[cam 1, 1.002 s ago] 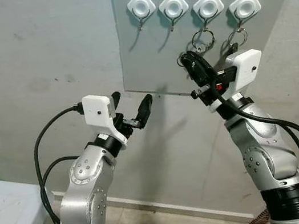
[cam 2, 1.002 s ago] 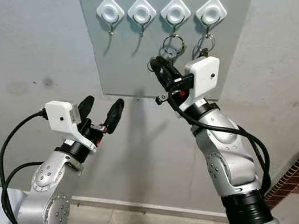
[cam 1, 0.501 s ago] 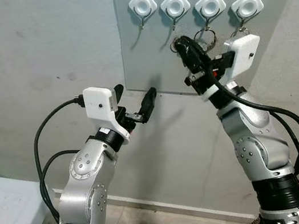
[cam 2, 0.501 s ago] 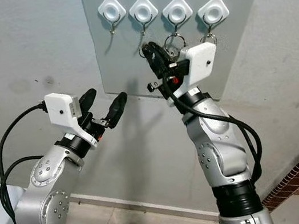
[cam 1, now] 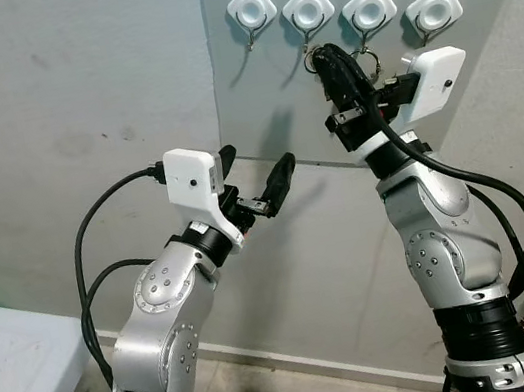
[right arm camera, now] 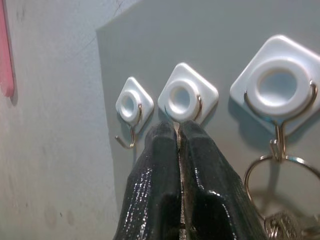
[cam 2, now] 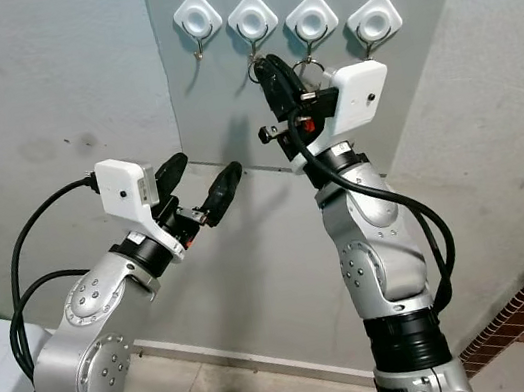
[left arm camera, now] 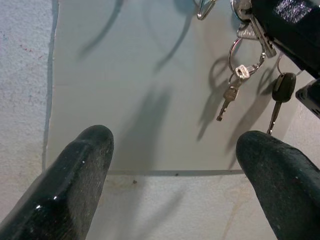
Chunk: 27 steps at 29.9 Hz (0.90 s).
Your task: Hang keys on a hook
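A grey panel [cam 1: 256,106] is fixed to a rough grey wall [cam 1: 64,109], and four white square hooks are mounted in a row along the panel's top edge. The right gripper [cam 1: 322,55] is raised against the panel just beneath the second hook [cam 1: 308,11] from the panel's left edge; in the right wrist view its two black fingers [right arm camera: 160,185] are seen pressed together, their tips right below that hook's wire. A thin metal sliver is seen pinched in the seam between the fingers, and keys [left arm camera: 250,25] are seen hanging at the gripper in the left wrist view, though the exact grip on them cannot be told. A key ring [right arm camera: 272,172] with keys is hung on the third hook [cam 1: 369,6], and further keys are seen lower on the panel beside it, a small silver key [left arm camera: 227,97] and a black-headed key [left arm camera: 280,95]. The first hook [cam 1: 250,6], nearest the panel's left edge, is seen bare. The left gripper [cam 1: 258,171] is held lower, in front of the panel's bottom edge, with its fingers [left arm camera: 75,170] spread wide apart and nothing between them. A white surface [cam 1: 7,363] is seen at the lower left.
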Motion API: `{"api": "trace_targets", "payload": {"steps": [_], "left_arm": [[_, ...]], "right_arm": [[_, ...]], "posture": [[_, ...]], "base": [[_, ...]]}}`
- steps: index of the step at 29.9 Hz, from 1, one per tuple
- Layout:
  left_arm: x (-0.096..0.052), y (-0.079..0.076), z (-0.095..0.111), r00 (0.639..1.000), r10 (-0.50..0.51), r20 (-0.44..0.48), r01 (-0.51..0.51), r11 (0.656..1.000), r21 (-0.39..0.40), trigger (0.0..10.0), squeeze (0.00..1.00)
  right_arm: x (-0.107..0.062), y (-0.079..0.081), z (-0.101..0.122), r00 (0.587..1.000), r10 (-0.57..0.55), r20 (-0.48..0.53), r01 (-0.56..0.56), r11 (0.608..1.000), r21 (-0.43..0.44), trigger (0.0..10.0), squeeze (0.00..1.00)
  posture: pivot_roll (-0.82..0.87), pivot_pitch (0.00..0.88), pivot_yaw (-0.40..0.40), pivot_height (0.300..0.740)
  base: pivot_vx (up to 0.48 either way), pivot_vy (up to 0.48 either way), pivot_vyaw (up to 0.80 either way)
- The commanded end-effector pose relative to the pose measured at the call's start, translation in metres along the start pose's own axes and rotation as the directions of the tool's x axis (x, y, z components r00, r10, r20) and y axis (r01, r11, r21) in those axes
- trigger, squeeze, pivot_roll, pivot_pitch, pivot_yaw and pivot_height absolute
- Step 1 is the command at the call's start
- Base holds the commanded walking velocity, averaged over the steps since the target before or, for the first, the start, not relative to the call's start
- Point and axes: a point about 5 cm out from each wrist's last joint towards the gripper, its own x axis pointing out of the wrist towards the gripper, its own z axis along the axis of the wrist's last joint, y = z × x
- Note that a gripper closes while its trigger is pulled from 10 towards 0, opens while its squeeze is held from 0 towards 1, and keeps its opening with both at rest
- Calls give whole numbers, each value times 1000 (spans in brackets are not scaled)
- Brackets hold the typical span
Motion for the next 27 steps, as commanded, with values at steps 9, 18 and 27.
{"api": "trace_targets", "payload": {"steps": [9, 18, 27], "left_arm": [[2, -3, 9, 1000, -12, 24, 12, 1000, 2, 10000, 0], [1, -4, 11, 1000, -4, 28, 4, 1000, -8, 10000, 0], [0, -4, 12, 1000, 3, 31, -2, 1000, -15, 10000, 0]], "right_arm": [[9, -1, 1, 999, -45, -13, 45, 999, 20, 10000, 0], [15, 0, 0, 998, -63, -19, 63, 998, 23, 10000, 0], [21, 2, 1, 997, -70, -15, 71, 997, 32, 10000, 0]], "posture": [[31, 2, -38, 740], [37, 8, -42, 740], [42, 16, -47, 740]], "base": [[0, 0, 0], [0, 0, 0], [0, 0, 0]]}}
